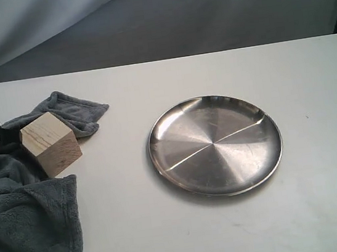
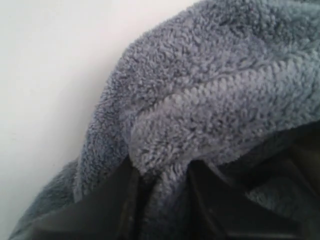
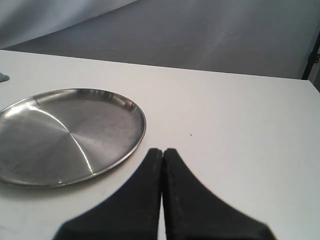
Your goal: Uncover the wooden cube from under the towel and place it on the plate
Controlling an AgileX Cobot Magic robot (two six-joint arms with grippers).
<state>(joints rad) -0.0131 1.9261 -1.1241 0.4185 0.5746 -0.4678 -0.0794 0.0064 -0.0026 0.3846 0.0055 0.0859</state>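
The white table fills most of the exterior view, with a grey backdrop cloth hanging behind its far edge. The towel lies bunched along the table's left edge. One thick fold is heaped toward the near-left corner, and a flatter flap with a stitched hem is spread farther back. The plate sits flat around the middle of the table, a little toward the right edge. Its brushed steel shows only streaks of reflected light, and nothing rests in it. The wooden cube is uncovered and stands on the table near the left edge, well apart from the plate and outside its rim. One corner of the cube is turned toward the near edge. The towel touches it at the back and on the side nearer the left edge. In the left wrist view the left gripper has its dark fingers pressed in on a ridge of towel pile, pinching the cloth between them. The right gripper hangs high and points nearly level, some way back from the plate. Its two black fingers are pressed flat against each other and hold nothing.
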